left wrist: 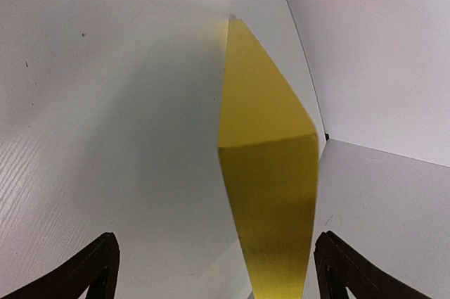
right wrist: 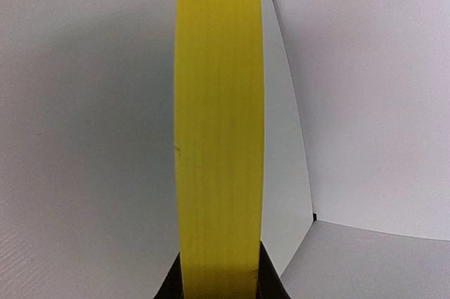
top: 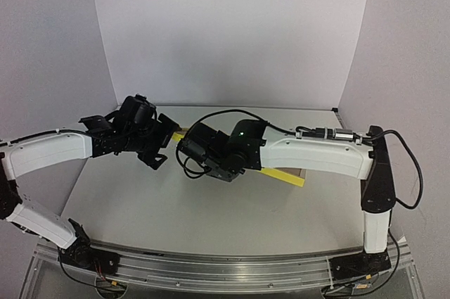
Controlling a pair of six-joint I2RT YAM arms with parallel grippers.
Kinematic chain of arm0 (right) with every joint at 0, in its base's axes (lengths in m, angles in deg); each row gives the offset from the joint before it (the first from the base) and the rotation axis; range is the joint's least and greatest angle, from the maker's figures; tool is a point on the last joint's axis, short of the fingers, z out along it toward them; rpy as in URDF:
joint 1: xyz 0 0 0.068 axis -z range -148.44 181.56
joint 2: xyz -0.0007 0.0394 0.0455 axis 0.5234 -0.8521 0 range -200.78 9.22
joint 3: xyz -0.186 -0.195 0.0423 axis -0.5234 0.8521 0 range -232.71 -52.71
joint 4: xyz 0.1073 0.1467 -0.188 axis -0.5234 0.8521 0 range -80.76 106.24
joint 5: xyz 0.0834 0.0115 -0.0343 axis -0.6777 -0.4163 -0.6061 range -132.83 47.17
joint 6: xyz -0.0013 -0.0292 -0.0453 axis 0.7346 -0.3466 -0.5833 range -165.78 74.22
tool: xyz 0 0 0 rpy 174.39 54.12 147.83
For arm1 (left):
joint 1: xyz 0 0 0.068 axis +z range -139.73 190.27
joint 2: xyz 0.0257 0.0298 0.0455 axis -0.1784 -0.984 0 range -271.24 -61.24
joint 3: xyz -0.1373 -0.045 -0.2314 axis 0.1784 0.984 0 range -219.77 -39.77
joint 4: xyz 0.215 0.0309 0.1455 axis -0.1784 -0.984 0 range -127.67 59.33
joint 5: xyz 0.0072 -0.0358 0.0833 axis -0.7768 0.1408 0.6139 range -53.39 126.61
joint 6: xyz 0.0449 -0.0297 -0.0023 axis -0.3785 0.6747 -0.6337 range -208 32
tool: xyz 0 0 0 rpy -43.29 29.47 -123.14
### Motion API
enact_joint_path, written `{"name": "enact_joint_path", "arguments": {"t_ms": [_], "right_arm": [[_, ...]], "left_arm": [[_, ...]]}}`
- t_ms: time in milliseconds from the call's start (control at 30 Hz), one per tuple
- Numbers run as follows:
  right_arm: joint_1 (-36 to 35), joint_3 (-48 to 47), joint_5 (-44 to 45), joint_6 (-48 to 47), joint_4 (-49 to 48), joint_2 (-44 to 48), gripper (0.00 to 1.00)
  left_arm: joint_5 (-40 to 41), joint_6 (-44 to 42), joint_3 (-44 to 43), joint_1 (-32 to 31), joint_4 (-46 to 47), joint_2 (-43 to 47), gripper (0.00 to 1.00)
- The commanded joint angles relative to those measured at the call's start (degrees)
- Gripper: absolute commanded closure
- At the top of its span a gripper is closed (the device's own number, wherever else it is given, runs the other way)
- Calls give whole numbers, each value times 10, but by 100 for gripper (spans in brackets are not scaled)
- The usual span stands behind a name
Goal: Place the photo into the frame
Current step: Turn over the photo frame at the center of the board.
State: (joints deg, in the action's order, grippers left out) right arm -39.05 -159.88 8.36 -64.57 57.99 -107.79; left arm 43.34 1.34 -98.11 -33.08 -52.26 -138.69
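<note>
The frame shows only as a thin yellow edge (top: 285, 176) running under my right arm, with a small yellow bit by the grippers. My right gripper (top: 185, 147) is shut on this edge, and in the right wrist view the yellow bar (right wrist: 218, 137) runs up from between its dark fingertips (right wrist: 271, 286). My left gripper (top: 164, 141) is open at the frame's left end. In the left wrist view a yellow frame corner (left wrist: 271, 172) stands between its wide-apart fingers (left wrist: 98, 267), touching neither. The photo is out of view.
A sliver of brown board (top: 299, 171) shows behind the yellow edge at the right. White walls (top: 232, 32) close in the back and both sides of the white table (top: 211, 207). Both arms meet over the table's middle.
</note>
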Motion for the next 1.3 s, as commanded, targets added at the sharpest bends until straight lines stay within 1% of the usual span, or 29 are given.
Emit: {"name": "enact_joint_path", "arguments": {"t_ms": [0,133,233,333,400,467,633,667,767,833,1000,1133,1267], "right_arm": [[11,-90,38,3,14,29,100],[30,-170,6,11,13,42,100],[55,-222,-84,40,13,70,100],[88,-248,-176,105,13,114,100],[123,-236,-292,156,13,146,100],[159,-212,-402,184,14,175,100],[220,-131,-575,298,-6,226,100],[227,-120,-598,313,-15,232,100],[248,-87,-638,364,-47,248,100],[267,-42,-656,412,-93,270,100],[324,129,-664,549,-244,338,100],[343,285,-645,646,-368,378,100],[363,389,-623,690,-437,390,100]], "left_arm": [[44,-111,-54,-1,-19,91,0],[71,-209,-74,-2,-1,174,0],[82,-304,-79,-1,15,232,0],[84,-363,-77,-1,13,265,0],[81,-387,-69,-1,12,272,0],[72,-415,-70,-1,5,268,0],[34,-481,-88,-1,-10,227,0],[27,-488,-88,0,-6,221,0],[18,-508,-87,-1,0,201,0],[18,-507,-76,-1,5,189,0],[10,-486,-47,2,23,158,0],[-17,-471,-17,10,41,140,0],[-53,-457,8,29,65,113,0]]}}
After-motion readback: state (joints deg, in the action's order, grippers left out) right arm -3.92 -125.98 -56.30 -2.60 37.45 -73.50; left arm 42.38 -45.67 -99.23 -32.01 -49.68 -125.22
